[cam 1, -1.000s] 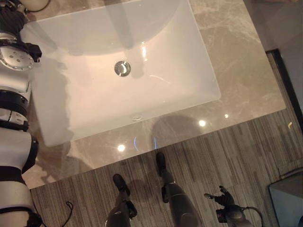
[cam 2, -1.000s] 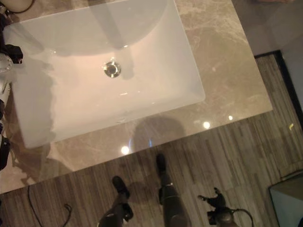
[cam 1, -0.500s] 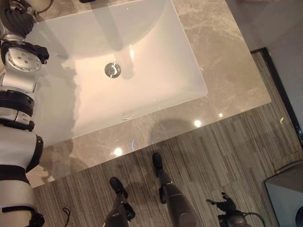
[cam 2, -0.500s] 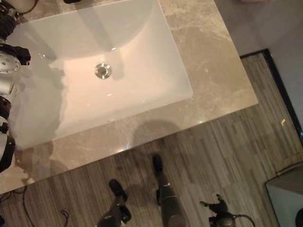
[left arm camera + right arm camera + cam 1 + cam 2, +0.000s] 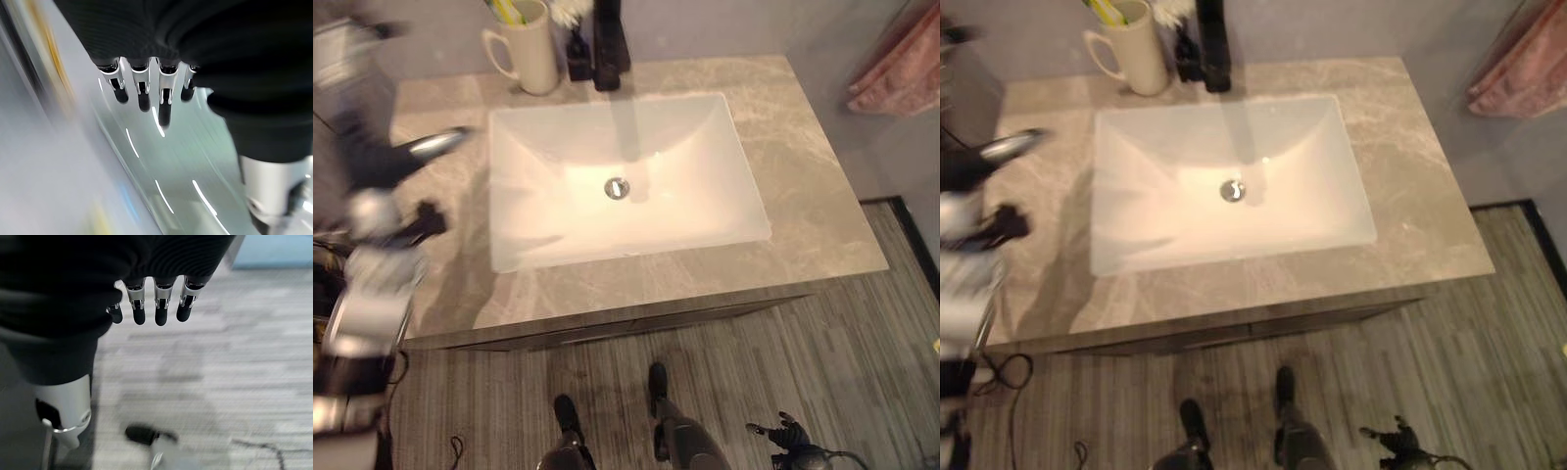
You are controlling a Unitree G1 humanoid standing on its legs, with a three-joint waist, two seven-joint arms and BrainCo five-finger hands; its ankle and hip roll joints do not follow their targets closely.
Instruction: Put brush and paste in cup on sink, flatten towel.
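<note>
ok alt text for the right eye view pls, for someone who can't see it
Looking down on a white rectangular sink set in a grey marble counter, with a cream mug holding a yellow-green item beside a black faucet at the back. A pink towel hangs at the upper right, and striped floor lies in front.
</note>
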